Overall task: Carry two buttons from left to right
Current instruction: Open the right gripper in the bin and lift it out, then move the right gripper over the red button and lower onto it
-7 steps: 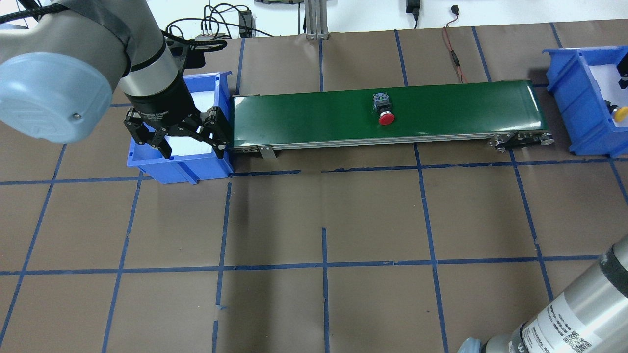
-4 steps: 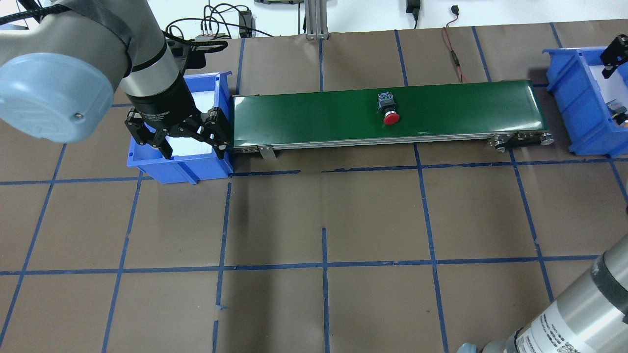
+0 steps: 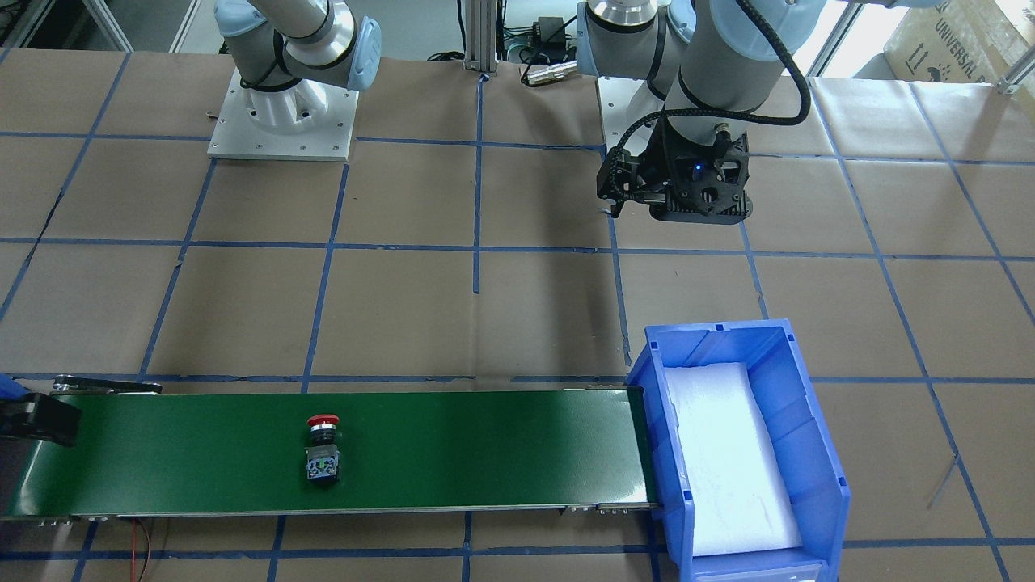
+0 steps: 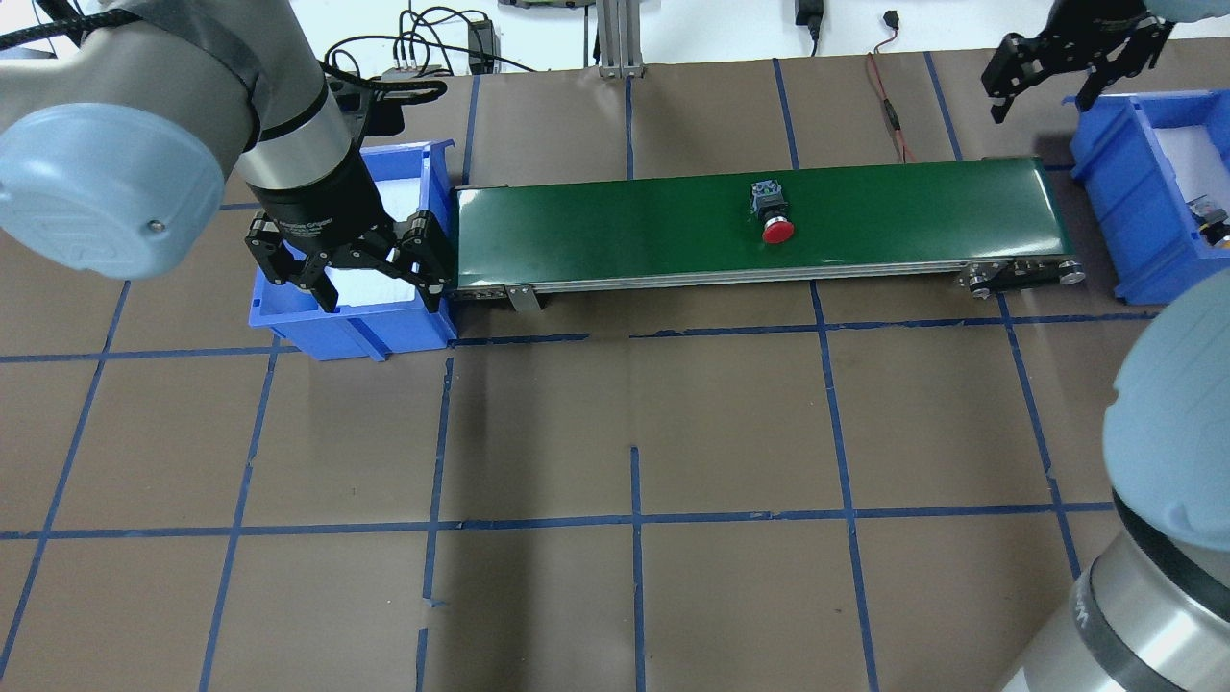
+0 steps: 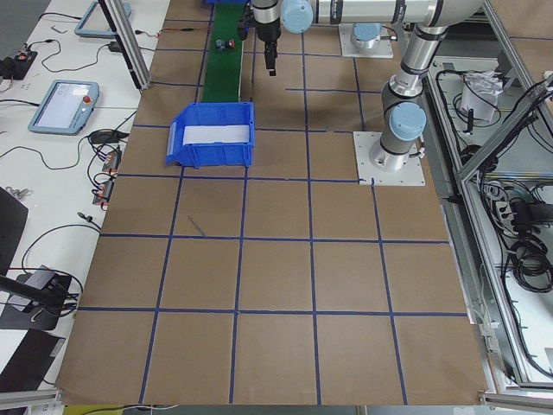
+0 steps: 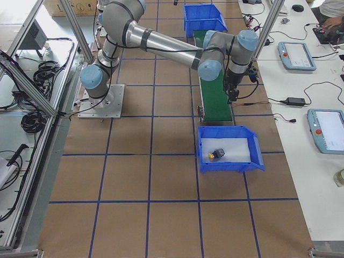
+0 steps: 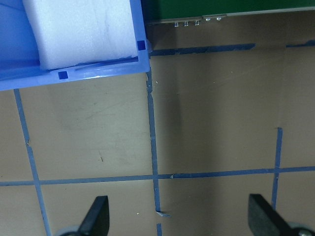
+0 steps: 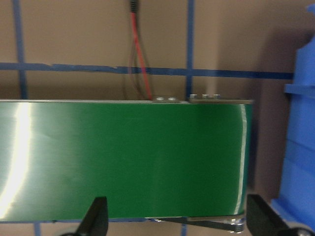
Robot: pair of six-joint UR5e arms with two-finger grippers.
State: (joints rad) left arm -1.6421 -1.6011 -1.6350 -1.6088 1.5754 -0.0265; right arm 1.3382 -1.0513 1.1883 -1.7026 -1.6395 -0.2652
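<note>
So, you were about halfway through, I think. The yellow button (image 6: 217,154) lay in the right bin (image 4: 1105,192), at the 3 o'clock end of the green belt (image 4: 596,226). The red button (image 4: 774,216) lay on its side on the belt, a little past the middle toward 3 o'clock. Nothing touched it.

Your right claw (image 4: 1043,96) hung wide and empty near the belt's 3 o'clock end, well apart from the red button. Your left claw (image 4: 382,288) hung wide and empty too, near the 6 o'clock side of the left bin (image 4: 384,332). That bin held only white foam (image 3: 720,453).

Next, I think your right claw had to get above the red button, drop over it and squeeze gently, since it could roll.

The table was brown paper with blue tape squares. A red wire (image 4: 889,111) lay at 12 o'clock from the belt. Side benches held tablets (image 6: 295,55) and cables.
</note>
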